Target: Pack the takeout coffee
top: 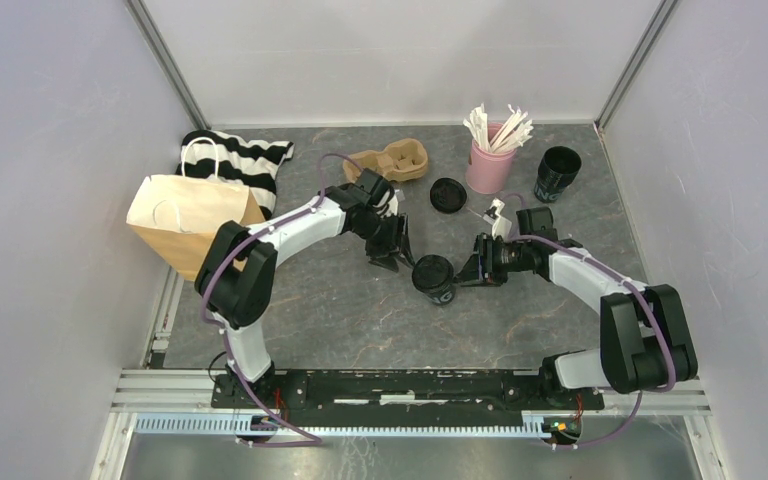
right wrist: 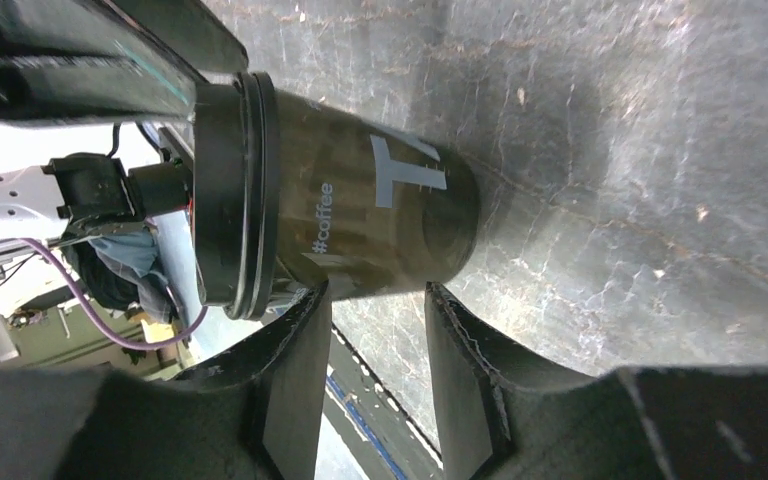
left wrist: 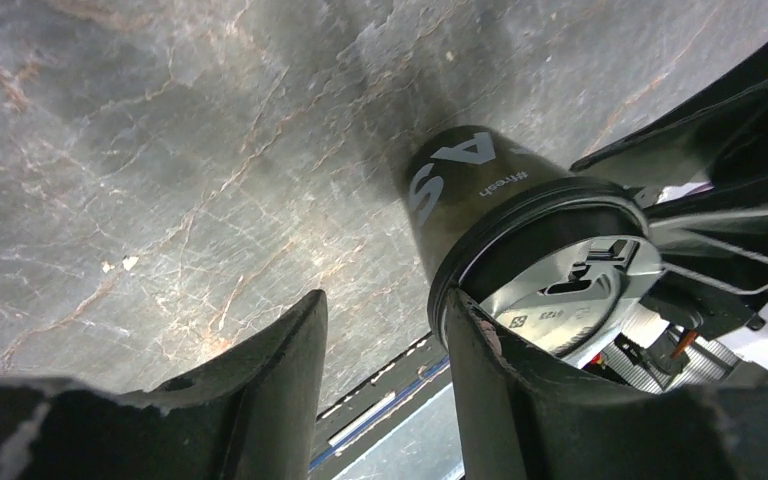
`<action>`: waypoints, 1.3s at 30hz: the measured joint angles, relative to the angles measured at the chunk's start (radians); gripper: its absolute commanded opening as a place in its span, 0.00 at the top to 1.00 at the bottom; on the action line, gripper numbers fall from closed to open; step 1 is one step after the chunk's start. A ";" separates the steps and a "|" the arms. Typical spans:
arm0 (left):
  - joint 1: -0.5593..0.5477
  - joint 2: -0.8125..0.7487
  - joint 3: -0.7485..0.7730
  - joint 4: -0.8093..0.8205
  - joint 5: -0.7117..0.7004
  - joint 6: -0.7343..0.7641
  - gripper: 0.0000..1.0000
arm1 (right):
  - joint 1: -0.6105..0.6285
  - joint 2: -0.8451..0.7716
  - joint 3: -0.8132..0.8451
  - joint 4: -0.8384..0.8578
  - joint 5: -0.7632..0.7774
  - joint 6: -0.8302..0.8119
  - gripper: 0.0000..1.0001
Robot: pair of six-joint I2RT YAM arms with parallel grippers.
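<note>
One takeout coffee cup point(top: 433, 278), black with pale lettering and its black lid on, stands upright mid-table. My left gripper point(top: 392, 256) is open just to its left; in the left wrist view the cup point(left wrist: 470, 185) sits beside the right finger point(left wrist: 490, 370), outside the empty gap of the gripper point(left wrist: 385, 300). My right gripper point(top: 468, 270) is open just to the cup's right; its tips point(right wrist: 370, 297) are at the cup's side point(right wrist: 380, 210) without enclosing it. A second black cup point(top: 558, 172) stands open at the back right, and a loose black lid point(top: 447, 194) lies flat.
The brown pulp carrier tray point(top: 392, 162) lies at the back centre. A pink cup of white sticks point(top: 490, 160) stands beside the loose lid. A brown paper bag point(top: 190, 215) and a striped cloth point(top: 245, 158) are at the left. Walls enclose the table.
</note>
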 measured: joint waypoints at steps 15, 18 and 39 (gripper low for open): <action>-0.021 -0.072 -0.057 0.012 -0.002 -0.016 0.42 | -0.002 0.025 0.056 -0.023 0.052 -0.036 0.55; -0.028 -0.072 -0.043 0.025 0.003 -0.021 0.42 | -0.002 0.025 0.056 -0.023 0.056 -0.037 0.55; -0.040 -0.111 -0.035 -0.002 -0.007 -0.022 0.29 | -0.064 0.013 0.113 -0.191 0.167 -0.193 0.37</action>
